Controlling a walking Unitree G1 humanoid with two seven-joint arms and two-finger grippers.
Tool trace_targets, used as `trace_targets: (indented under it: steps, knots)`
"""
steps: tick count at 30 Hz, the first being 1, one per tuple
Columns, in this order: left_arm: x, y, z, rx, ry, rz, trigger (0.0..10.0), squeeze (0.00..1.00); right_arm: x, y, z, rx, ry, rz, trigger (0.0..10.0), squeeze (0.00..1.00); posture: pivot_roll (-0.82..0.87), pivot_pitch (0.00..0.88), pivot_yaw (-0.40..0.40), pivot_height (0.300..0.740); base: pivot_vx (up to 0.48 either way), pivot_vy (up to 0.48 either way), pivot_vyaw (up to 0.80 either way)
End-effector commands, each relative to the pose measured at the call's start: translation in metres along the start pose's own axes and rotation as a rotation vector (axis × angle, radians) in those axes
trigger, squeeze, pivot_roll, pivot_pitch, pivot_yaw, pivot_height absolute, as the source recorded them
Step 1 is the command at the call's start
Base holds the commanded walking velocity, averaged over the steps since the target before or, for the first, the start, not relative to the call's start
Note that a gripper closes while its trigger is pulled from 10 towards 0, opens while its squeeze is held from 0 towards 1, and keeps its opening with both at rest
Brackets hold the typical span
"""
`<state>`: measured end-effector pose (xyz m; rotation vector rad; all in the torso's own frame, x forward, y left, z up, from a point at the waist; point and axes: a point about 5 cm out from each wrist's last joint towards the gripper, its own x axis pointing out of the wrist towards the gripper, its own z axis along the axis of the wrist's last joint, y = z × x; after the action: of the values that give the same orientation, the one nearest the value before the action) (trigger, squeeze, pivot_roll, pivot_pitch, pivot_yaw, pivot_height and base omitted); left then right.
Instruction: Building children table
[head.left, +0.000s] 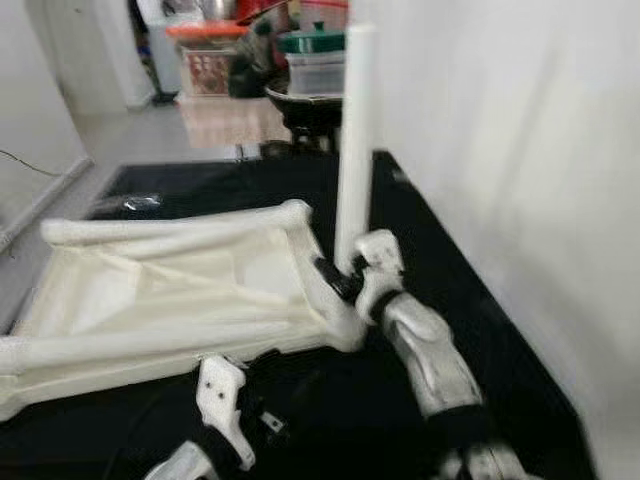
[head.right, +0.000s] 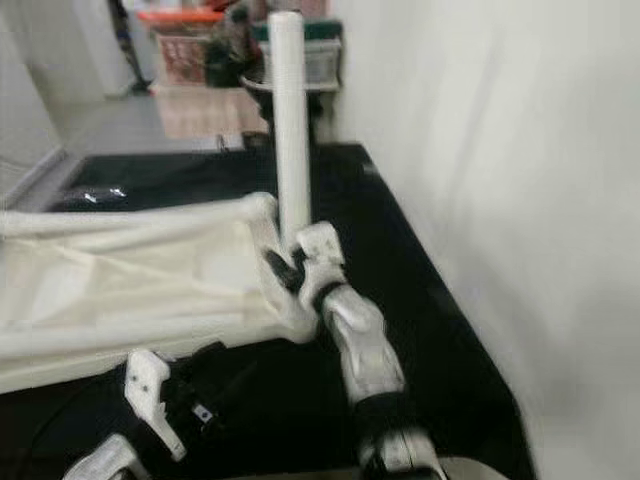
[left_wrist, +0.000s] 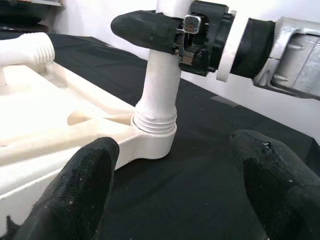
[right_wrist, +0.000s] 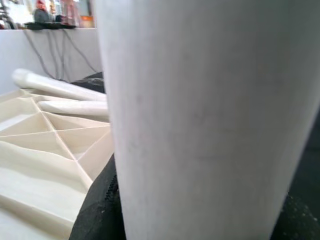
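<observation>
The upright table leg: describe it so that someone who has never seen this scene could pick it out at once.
Find the black mat beside the white wall. On it lies the cream tabletop, upside down. At its corner nearest the wall the upright table leg stands in its socket, gripped by the right gripper; the other legs lie flat.

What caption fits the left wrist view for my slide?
Right gripper clamps the upright white table leg seated in the tabletop's corner socket; open left gripper hovers nearby.

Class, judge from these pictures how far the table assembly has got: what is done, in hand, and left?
Done: the tabletop lies upside down on the black mat. In hand: the right gripper holds an upright leg seated in a corner socket. Left: two legs lie unattached; the left gripper waits open.
</observation>
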<state>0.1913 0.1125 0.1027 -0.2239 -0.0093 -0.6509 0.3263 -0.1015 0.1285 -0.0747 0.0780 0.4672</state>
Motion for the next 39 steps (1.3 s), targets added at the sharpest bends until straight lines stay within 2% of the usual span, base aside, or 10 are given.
trace_targets:
  steps: [1,6,7,8,9,17,22,29,31,39]
  knots:
    - [0.000,0.003,0.002,-0.003,0.011,-0.024,10.0,0.00,-0.010,-0.002,-0.045,0.020,0.211,-0.004,0.0,0.00,0.00,0.000,0.031,0.740,0.000,0.000,0.00]
    - [-0.001,0.003,0.001,-0.006,0.015,-0.027,10.0,0.00,-0.004,0.004,-0.041,-0.011,0.208,0.054,0.0,0.00,0.00,0.000,0.035,0.740,0.000,0.000,0.00]
    - [-0.001,0.004,0.002,-0.004,0.010,-0.018,10.0,0.00,-0.002,0.004,-0.040,0.010,0.211,0.090,10.0,0.00,0.00,0.000,0.034,0.740,0.000,0.000,0.00]
    - [-0.001,0.004,0.002,-0.003,0.007,-0.012,10.0,0.00,-0.003,0.007,-0.036,0.041,0.202,0.114,10.0,0.09,0.00,0.000,0.031,0.740,0.000,0.000,0.00]
    - [0.000,0.004,0.002,-0.003,0.006,-0.010,10.0,0.00,-0.001,0.011,-0.030,0.068,0.185,0.179,10.0,1.00,0.00,0.000,0.031,0.740,0.000,0.000,0.00]
    - [0.002,0.004,0.001,-0.007,0.006,-0.014,10.0,0.00,0.005,0.027,0.014,0.042,0.015,0.508,10.0,1.00,0.01,0.000,0.028,0.740,0.000,0.000,0.00]
    - [0.006,0.004,0.001,-0.008,0.005,-0.016,10.0,0.00,0.017,0.017,0.034,-0.070,-0.012,0.763,10.0,0.00,0.03,0.000,0.012,0.740,0.000,0.000,0.00]
    - [0.007,0.005,0.001,-0.006,0.002,-0.012,10.0,0.00,0.026,0.010,0.044,-0.042,0.005,0.891,10.0,0.00,0.04,0.000,0.005,0.740,0.000,0.000,0.00]
    - [0.008,0.006,0.000,-0.004,0.001,-0.009,10.0,0.00,0.028,0.009,0.046,0.017,0.012,0.958,0.0,0.00,0.05,0.000,0.005,0.740,0.000,0.000,0.00]
    - [0.009,0.004,0.000,-0.004,0.001,-0.010,10.0,0.00,0.026,0.000,0.036,0.051,0.058,0.979,0.0,0.00,0.04,0.000,0.007,0.740,0.000,0.000,0.00]
